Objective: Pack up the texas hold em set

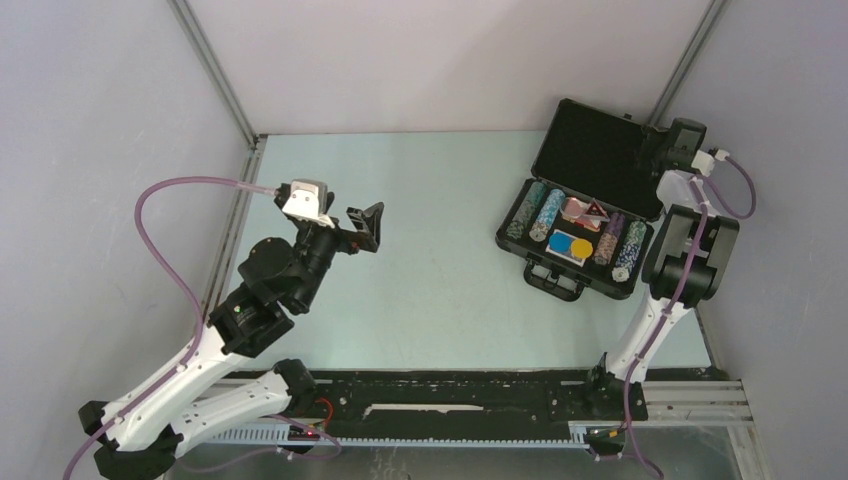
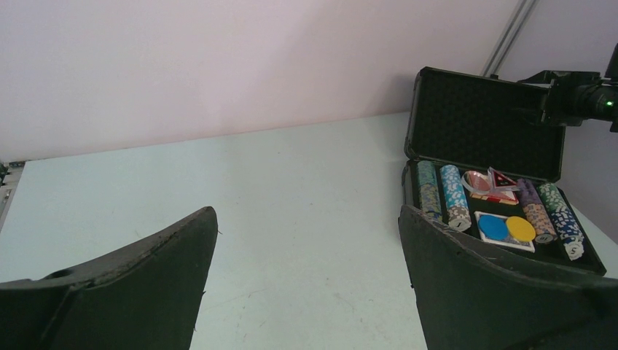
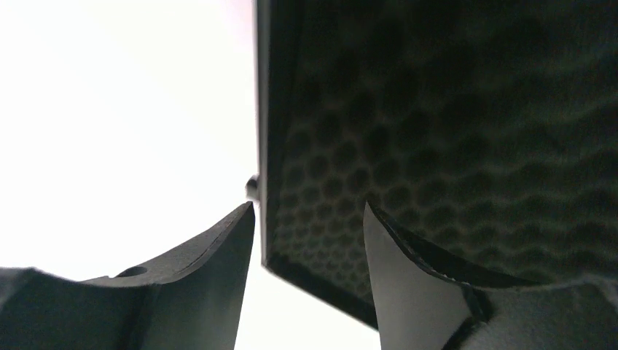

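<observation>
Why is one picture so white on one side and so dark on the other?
Right wrist view: the camera sits close to the dark foam lid, so everything beside it washes out white; left wrist view: even light, poker chips clear; top external view: even light, soft shadows.

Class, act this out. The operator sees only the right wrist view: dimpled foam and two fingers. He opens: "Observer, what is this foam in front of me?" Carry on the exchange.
Observer: It lines the lid of the briefcase, which stands open. The right gripper is at the lid's right edge.
Operator: Are the chips packed?
Observer: Rows of poker chips lie in the base, with a blue disc and a yellow disc between them.
Operator: Where is the other arm?
Observer: The left gripper hangs open over the table, well to the left of the case.
</observation>
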`<action>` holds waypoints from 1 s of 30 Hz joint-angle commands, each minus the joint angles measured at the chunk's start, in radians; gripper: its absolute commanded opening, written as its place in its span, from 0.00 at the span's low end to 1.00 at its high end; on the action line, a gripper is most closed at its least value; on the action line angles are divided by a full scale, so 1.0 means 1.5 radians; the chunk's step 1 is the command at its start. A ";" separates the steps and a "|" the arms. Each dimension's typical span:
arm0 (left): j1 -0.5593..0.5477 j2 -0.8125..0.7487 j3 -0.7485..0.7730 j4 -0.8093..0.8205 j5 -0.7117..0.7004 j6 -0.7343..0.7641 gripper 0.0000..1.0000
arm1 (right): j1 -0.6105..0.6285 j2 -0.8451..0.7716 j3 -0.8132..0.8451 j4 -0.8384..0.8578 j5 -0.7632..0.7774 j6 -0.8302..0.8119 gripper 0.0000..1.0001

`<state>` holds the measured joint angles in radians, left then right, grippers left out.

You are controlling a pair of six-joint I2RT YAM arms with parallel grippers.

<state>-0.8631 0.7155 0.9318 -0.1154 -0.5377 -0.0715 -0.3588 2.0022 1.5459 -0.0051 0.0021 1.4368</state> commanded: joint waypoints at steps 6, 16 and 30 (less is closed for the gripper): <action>0.005 0.003 0.001 0.015 0.009 -0.009 1.00 | -0.008 -0.071 -0.031 0.127 -0.046 0.022 0.69; 0.005 0.000 0.002 0.015 0.010 -0.010 1.00 | -0.010 0.013 0.098 0.015 -0.016 0.048 0.64; 0.005 -0.008 0.002 0.014 0.008 -0.009 1.00 | -0.018 0.035 0.127 -0.039 -0.001 0.021 0.66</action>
<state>-0.8631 0.7155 0.9318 -0.1154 -0.5354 -0.0719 -0.3687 2.0377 1.6825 -0.0498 -0.0269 1.4822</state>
